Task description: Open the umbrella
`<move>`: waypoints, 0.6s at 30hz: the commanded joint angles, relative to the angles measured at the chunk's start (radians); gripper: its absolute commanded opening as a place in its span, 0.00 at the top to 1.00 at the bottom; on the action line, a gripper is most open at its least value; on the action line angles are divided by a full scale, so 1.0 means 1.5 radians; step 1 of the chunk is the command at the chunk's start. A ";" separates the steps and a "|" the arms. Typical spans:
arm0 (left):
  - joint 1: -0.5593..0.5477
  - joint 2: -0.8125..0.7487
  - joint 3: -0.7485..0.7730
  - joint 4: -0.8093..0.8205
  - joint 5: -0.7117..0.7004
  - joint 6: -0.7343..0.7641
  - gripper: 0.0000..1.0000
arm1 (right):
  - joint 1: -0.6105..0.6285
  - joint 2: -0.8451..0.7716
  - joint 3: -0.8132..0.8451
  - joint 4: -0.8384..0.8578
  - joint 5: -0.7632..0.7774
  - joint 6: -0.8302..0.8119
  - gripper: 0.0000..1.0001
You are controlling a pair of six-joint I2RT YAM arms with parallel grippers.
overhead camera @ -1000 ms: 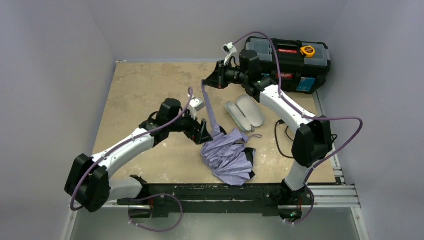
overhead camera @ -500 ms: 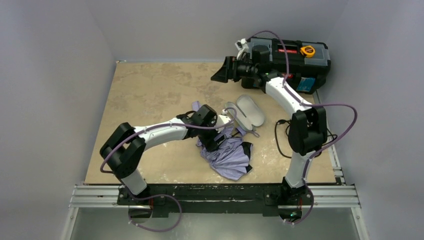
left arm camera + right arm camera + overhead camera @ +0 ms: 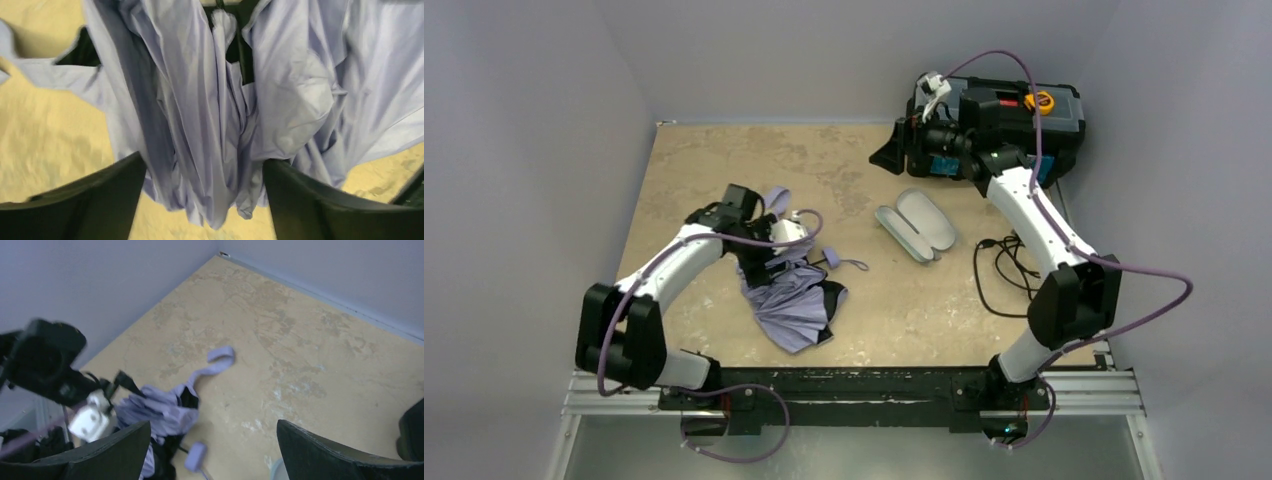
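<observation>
The tan surface [image 3: 704, 170] has a black toolbox [image 3: 1064, 125] at its far right corner. The umbrella [image 3: 792, 312] lies crumpled and unopened on the left-centre part, towards the near edge. The left gripper [image 3: 205, 167] stands over its canopy; cloth fills the jaws, but they are opening and do not clench it. The right gripper [image 3: 212, 435], raised near the toolbox, has its jaws spread wide and holds nothing.
</observation>
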 commanded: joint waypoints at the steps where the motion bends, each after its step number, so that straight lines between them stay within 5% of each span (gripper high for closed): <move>1: 0.093 -0.116 0.003 -0.029 0.198 0.206 0.01 | 0.000 -0.069 -0.087 -0.040 0.050 -0.152 0.01; 7: 0.111 -0.265 0.001 -0.048 0.331 0.175 0.00 | 0.000 -0.159 -0.211 0.013 0.041 -0.276 0.01; 9: 0.095 -0.265 -0.022 -0.009 0.282 0.107 0.00 | 0.003 -0.146 -0.189 -0.066 0.023 -0.407 0.01; 15: 0.056 -0.112 0.032 0.003 0.133 -0.037 0.00 | 0.002 -0.021 -0.040 -0.281 -0.011 -0.475 0.01; 18: 0.015 -0.055 0.027 0.002 0.055 -0.059 0.00 | 0.002 -0.015 -0.043 -0.298 -0.016 -0.493 0.01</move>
